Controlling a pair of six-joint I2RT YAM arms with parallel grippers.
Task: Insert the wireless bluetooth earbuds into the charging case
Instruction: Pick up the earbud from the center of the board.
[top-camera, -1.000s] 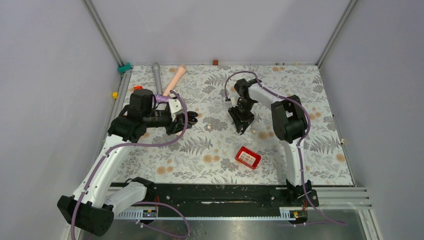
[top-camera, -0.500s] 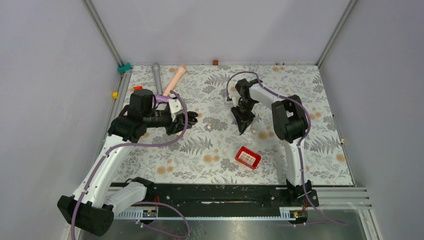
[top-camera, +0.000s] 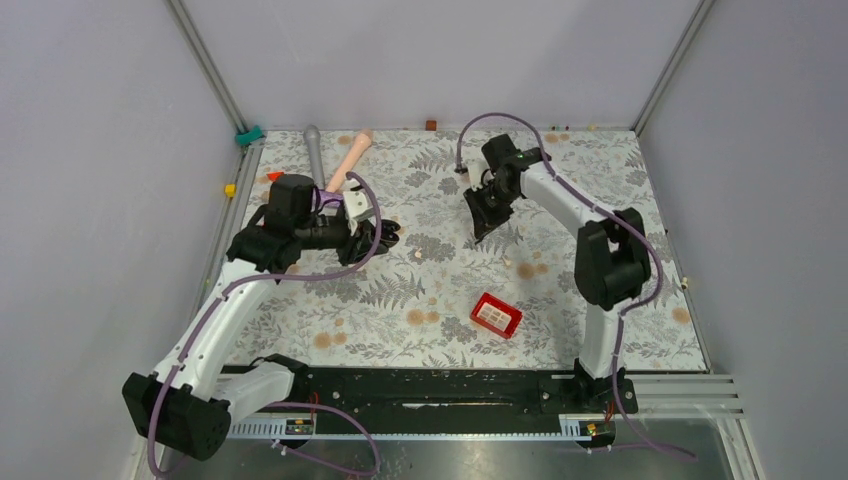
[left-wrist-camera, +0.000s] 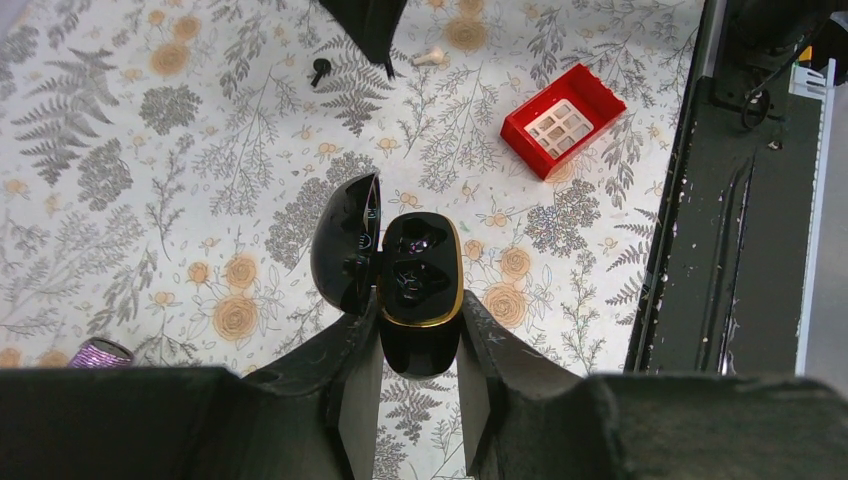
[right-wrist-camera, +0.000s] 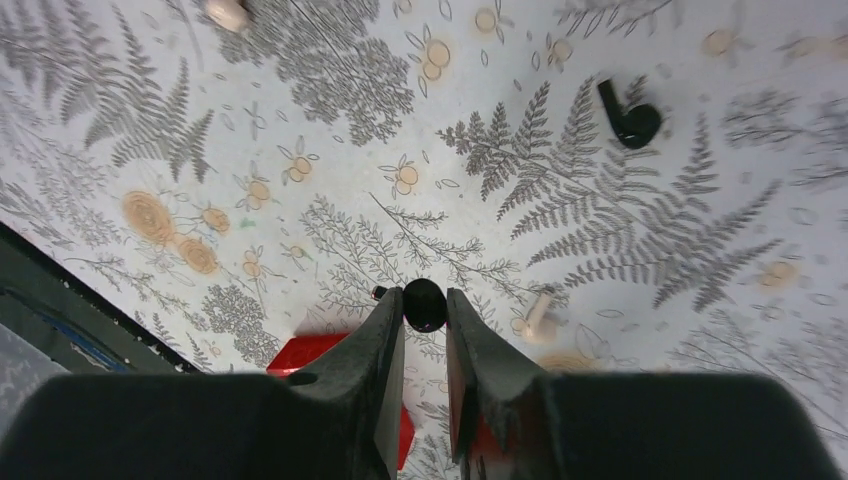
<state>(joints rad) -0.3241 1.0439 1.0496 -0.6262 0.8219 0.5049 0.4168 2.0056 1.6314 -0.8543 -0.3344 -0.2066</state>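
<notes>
The floral counter (top-camera: 400, 300) carries everything. The left arm (top-camera: 215, 320) reaches in over its left side and the right arm (top-camera: 565, 200) stretches toward the far middle. A grey rod (top-camera: 314, 150) and a pink rod (top-camera: 350, 155) lie side by side near the far left corner. The left hand (left-wrist-camera: 420, 322) is clenched on the black case (left-wrist-camera: 420, 285), gripping its lower end between both fingers and holding it out over the left-centre of the counter. The case's lid (left-wrist-camera: 345, 245) is swung open to one side and a gold rim rings the dark wells; whether anything sits in them cannot be told. The right hand (right-wrist-camera: 424, 305) is clenched on the held bud (right-wrist-camera: 424, 303), a black one pinched at the very fingertips and raised above the counter, well apart from the case. A red box (top-camera: 496, 315) with a white grid inside sits on the near-centre, between the two arms and apart from both hands. Other buds lie loose on the counter: a loose black bud (right-wrist-camera: 630, 122) on a fern print, a cream bud (right-wrist-camera: 535, 312) showing just beside the right fingertips in the wrist view, and a second cream bud (right-wrist-camera: 228, 12) at that view's top edge.
</notes>
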